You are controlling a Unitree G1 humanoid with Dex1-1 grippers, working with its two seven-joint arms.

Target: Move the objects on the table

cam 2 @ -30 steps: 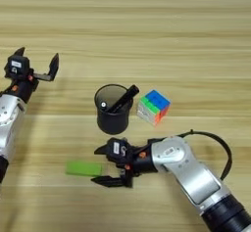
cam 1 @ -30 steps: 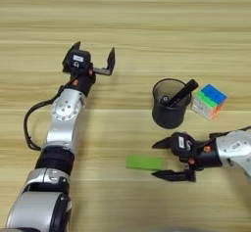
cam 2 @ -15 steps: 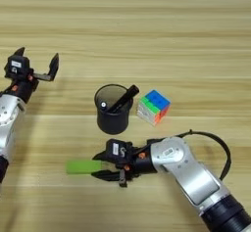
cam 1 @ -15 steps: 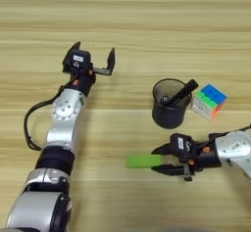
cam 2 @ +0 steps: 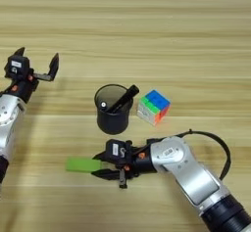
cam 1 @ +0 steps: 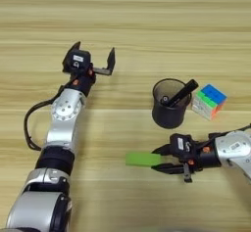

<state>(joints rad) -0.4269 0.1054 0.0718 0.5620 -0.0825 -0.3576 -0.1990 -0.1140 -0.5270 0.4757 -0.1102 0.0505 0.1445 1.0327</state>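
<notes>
The right gripper (cam 1: 159, 161) lay low on the table (cam 1: 127, 25), its two black fingers closed onto the right end of the green block (cam 1: 142, 159), which stretched flat to its left. Just beyond it stood a black cup (cam 1: 169, 109) with the marker pen (cam 1: 179, 93) leaning inside, a colour cube (cam 1: 209, 101) beside that. The left gripper (cam 1: 93, 60) hung far off to the left, fingers spread apart and holding nothing.

Inside the black cup (cam 1: 169, 111), the pen (cam 1: 178, 94) shows only its dark upper end.
</notes>
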